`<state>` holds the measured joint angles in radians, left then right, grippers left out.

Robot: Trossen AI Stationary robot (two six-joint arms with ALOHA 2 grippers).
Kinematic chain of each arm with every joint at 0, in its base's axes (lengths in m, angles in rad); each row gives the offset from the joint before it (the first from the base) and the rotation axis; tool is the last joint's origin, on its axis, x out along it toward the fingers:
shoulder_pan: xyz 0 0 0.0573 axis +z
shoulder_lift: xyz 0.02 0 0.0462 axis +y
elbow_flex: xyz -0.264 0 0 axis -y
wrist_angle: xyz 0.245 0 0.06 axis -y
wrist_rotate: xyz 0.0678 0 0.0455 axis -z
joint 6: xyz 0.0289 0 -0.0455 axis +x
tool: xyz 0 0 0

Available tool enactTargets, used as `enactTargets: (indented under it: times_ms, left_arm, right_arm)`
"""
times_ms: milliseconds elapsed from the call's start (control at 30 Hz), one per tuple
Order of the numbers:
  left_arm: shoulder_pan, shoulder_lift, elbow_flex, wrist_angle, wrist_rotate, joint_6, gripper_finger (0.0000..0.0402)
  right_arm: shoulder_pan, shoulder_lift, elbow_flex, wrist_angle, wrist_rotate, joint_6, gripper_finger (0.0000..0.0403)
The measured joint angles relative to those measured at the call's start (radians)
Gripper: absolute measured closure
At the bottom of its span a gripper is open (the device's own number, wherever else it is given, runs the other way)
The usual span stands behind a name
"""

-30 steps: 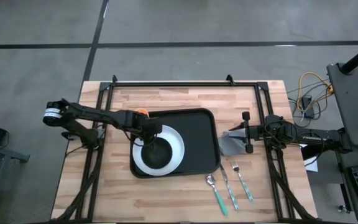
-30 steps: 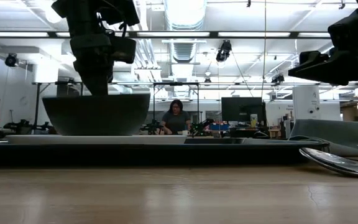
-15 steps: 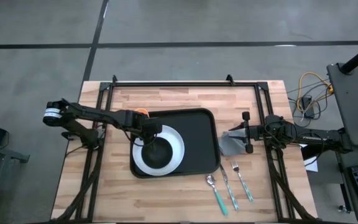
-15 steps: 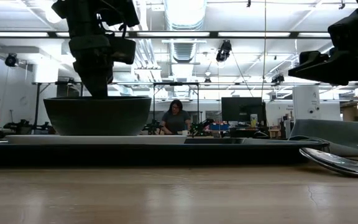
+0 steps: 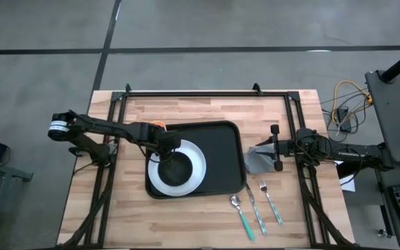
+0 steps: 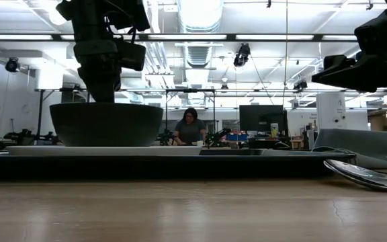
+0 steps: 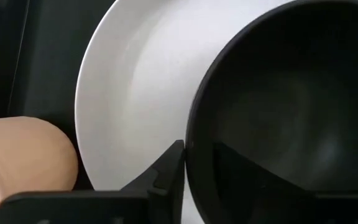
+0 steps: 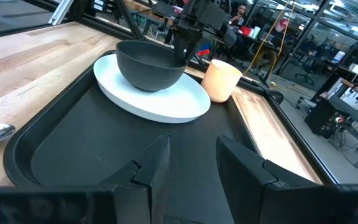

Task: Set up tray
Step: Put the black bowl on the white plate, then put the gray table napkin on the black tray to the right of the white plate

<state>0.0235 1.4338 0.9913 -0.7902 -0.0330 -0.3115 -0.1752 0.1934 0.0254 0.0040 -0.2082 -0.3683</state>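
A large black rectangular tray [image 5: 224,158] holds a round white plate [image 5: 197,162] and a dark grey bowl [image 5: 175,168]. A pale orange cup [image 8: 221,79] and a teal-handled spoon [image 5: 244,221] sit on light wood.

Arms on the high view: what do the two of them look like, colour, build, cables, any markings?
Both are dark, slim, jointed arms. The left arm has a white-and-black ringed cylinder at its outer end. The right arm runs back toward yellow and black cables by the table's edge. The left gripper and right gripper have flat, black, angular fingers. No printed markings are legible.
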Motion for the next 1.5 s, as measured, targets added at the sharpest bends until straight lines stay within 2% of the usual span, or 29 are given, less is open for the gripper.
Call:
enactTargets:
  times_ms: [167,600,733,800,933,1067,1233,1367,1500]
  left_arm:
    - [0.0,0.0,0.002,-0.004,0.0,0.0,0.0317]
    - [0.0,-0.002,0.097,-0.058,0.002,-0.005,0.0317]
    - [-0.011,-0.002,0.123,-0.058,0.038,-0.17,0.0317]
    - [-0.032,-0.002,0.125,-0.053,0.109,-0.221,0.0317]
    - [-0.172,-0.014,0.106,0.062,0.265,-0.019,0.0317]
    - [-0.359,-0.016,0.1,0.25,0.269,0.077,0.0317]
    - [-0.535,-0.016,0.102,0.408,0.268,0.11,0.0317]
    - [-0.631,-0.016,0.102,0.47,0.268,0.112,0.0317]
    - [-0.678,-0.016,0.102,0.476,0.268,0.111,0.0317]
  right_arm:
    - [0.0,0.0,0.0,0.0,0.0,0.0,0.0284]
    - [0.0,0.0,0.0,0.0,0.0,0.0,0.0284]
    - [0.0,0.0,0.0,0.0,0.0,-0.001,0.0284]
    - [0.0,0.0,0.0,0.0,0.0,0.0,0.0284]
    - [0.0,0.0,0.0,0.0,0.0,0.0,0.0284]
    - [0.0,0.0,0.0,0.0,0.0,0.0,0.0284]
    - [0.0,0.0,0.0,0.0,0.0,0.0,0.0284]
    - [0.0,0.0,0.0,0.0,0.0,0.0,0.0284]
    - [0.0,0.0,0.0,0.0,0.0,-0.001,0.0284]
